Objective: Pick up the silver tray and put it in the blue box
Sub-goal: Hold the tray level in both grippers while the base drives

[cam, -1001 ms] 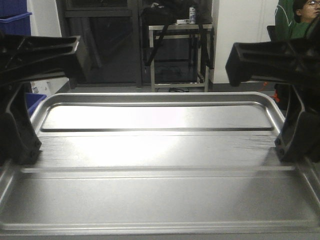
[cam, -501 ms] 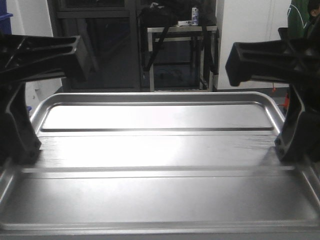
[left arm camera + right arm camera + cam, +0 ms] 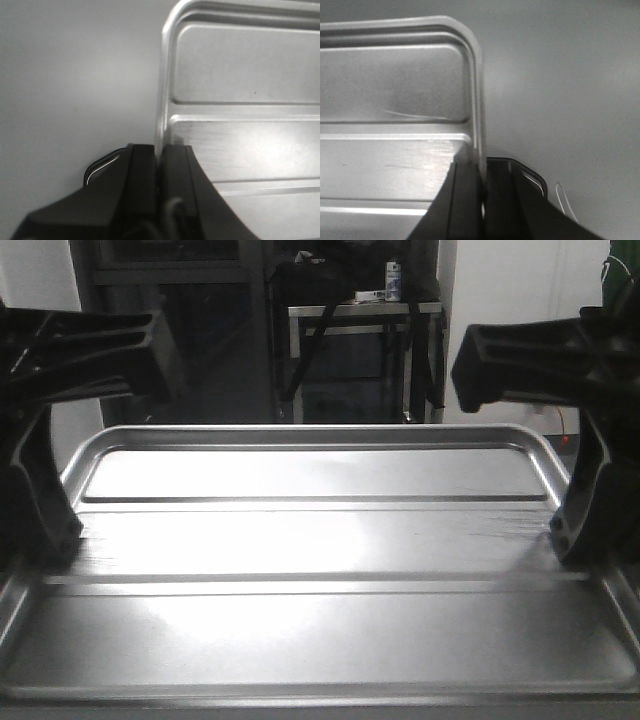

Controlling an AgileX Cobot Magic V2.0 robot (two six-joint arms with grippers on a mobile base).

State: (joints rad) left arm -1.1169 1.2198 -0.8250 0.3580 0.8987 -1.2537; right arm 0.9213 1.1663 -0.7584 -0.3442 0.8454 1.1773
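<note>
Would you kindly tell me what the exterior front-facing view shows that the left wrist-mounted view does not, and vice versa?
Only the front view shows the right gripper on the silver tray and a metal rack behind. Only the left wrist view shows jaws shut on the tray's rim, one inside, one outside, against a grey surface. Both show the left gripper and the tray's ridges.

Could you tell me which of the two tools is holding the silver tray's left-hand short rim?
The left tool, shut on the left rim of the silver tray; the right tool pinches the opposite rim.
</note>
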